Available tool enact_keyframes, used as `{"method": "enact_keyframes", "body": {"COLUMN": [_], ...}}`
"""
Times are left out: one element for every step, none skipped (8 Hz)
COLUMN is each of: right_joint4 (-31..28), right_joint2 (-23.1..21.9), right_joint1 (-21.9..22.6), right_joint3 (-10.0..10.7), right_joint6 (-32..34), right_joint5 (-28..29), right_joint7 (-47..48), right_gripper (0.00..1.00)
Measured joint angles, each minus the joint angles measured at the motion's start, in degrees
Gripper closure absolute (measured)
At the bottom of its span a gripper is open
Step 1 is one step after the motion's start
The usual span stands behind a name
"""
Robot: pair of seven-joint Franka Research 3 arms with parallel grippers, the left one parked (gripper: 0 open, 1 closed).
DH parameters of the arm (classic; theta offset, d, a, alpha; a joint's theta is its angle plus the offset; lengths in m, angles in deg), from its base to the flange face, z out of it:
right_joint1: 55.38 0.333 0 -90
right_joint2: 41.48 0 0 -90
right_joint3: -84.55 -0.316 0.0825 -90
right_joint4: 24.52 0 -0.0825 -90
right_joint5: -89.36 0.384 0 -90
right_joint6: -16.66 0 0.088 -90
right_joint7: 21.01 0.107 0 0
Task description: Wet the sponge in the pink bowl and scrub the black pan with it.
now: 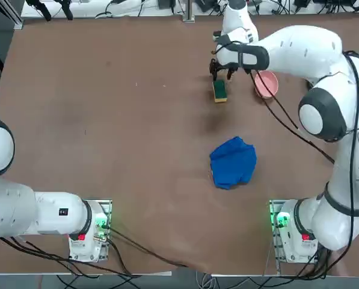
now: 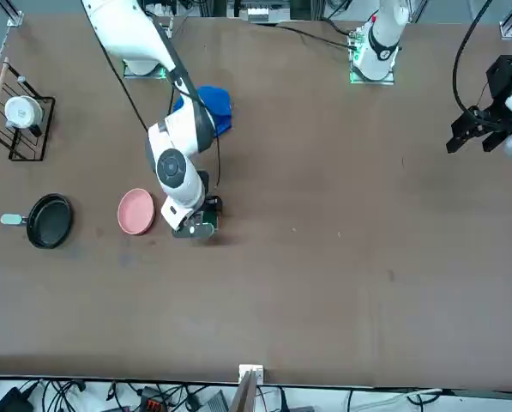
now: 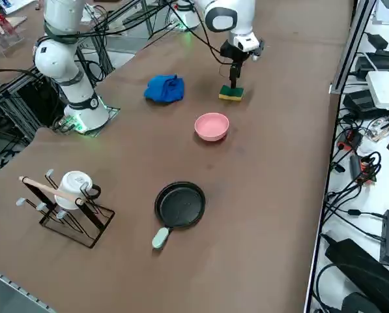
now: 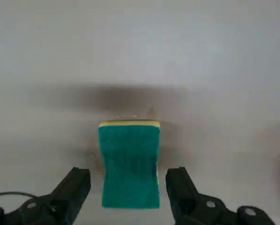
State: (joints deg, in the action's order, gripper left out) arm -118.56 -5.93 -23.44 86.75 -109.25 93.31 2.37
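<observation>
1. Sponge [image 1: 219,91]: lies flat on the brown table [image 1: 107,132], green face up over a yellow body. In the top view its long axis runs toward and away from the arm bases. In the wrist view that axis runs straight between the two fingers, so the grip would fall across the short width.
2. Right gripper [image 4: 128,187]: hangs directly over the sponge, jaws spread wide, one finger on each long side and neither touching it. Nothing is held.
3. Pink bowl [image 1: 266,83]: sits near the sponge, on the working arm's side of it in the top view. The two are apart.
4. Black pan [image 3: 180,204]: stands well apart from the sponge, beyond the bowl in the side view, with its light handle [image 3: 160,237] pointing away from the bowl.
5. Blue cloth [image 1: 233,162]: lies crumpled between the sponge and the arm bases, clear of the gripper.
6. Likely hazards (judgement): a descent stopped too high would pinch only the green layer and let the sponge slip out. An off-centre closure could twist the soft body. The carry to the nearby bowl could clip its rim and shift it.
</observation>
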Motion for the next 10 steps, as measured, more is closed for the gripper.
{"method": "enact_keyframes", "body": {"right_joint4": [0.01, -0.01, -0.02, -0.05, -0.07, -0.07, -0.08, -0.1, -0.13, -0.17], "right_joint2": [0.65, 1.34, 1.99, 2.61, 3.14, 3.53, 3.85, 4.11, 4.27, 4.48], "right_joint1": [0.3, 0.43, 0.46, 0.54, 0.64, 0.71, 0.76, 0.79, 0.81, 0.81], "right_joint3": [0.0, 0.0, 0.0, 0.0, 0.0, 0.0, 0.0, 0.0, 0.0, 0.0], "right_joint6": [-0.09, -0.69, -1.33, -1.46, -1.47, -1.47, -1.47, -1.47, -1.47, -1.47], "right_joint5": [0.0, 0.0, 0.0, 0.0, -0.01, -0.01, -0.01, -0.01, -0.01, -0.01], "right_joint7": [0.05, 0.57, 1.07, 1.19, 1.2, 1.2, 1.2, 1.21, 1.21, 1.21], "right_gripper": [0.01, 0.01, 0.01, 0.01, 0.01, 0.01, 0.01, 0.01, 0.01, 0.01]}}
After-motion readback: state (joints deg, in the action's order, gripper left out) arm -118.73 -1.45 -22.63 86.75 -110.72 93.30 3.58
